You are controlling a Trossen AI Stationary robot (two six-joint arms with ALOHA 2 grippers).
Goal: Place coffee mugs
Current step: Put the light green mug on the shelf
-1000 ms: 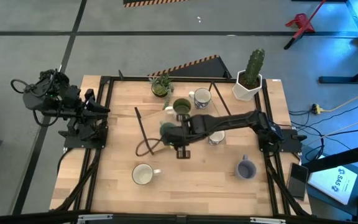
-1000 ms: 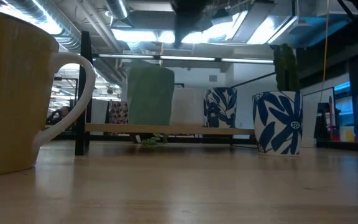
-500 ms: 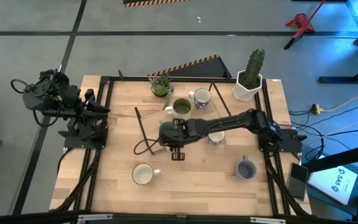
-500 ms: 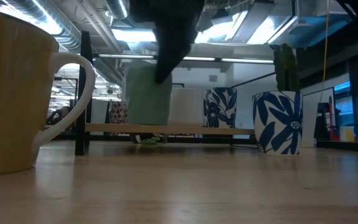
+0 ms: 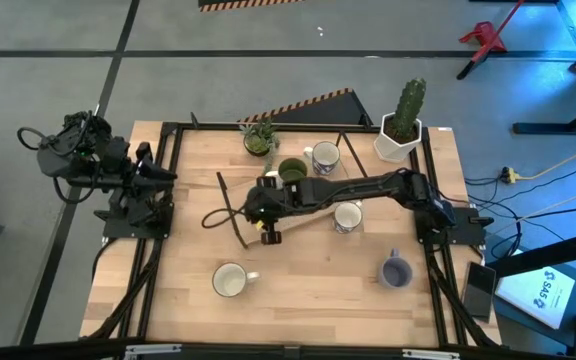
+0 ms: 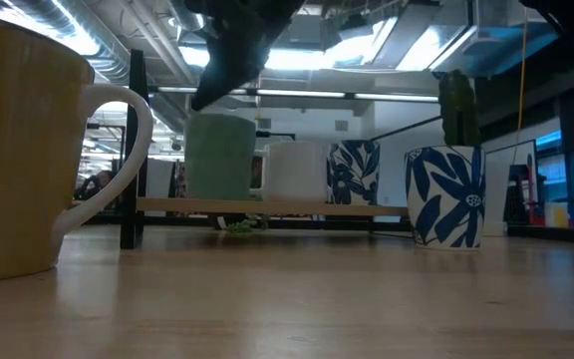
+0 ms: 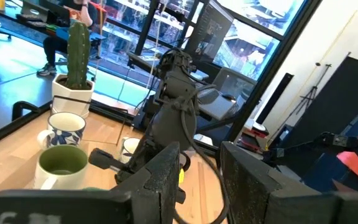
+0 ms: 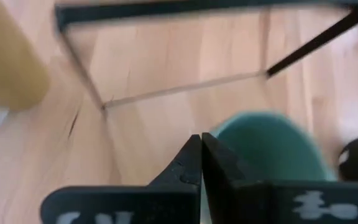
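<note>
— Dark fingertips on the right gripper [image 8: 200, 163]: how do they stand?
— Pressed together, nothing visibly between them. A teal-green mug [image 8: 270, 149] lies just beyond them; whether it touches them I cannot tell.
— And from above?
— The right gripper [image 5: 265, 205] is left of table centre, its arm reaching in from three o'clock. At its one o'clock stand the olive-green mug [image 5: 291, 171] and a patterned mug [image 5: 325, 157]; a white mug [image 5: 348, 217] at three, another white mug [image 5: 231, 281] at six, the lavender mug [image 5: 396, 272] toward four.
— The left gripper [image 7: 201, 163]?
— Parked at nine o'clock, fingers apart, empty.
</note>
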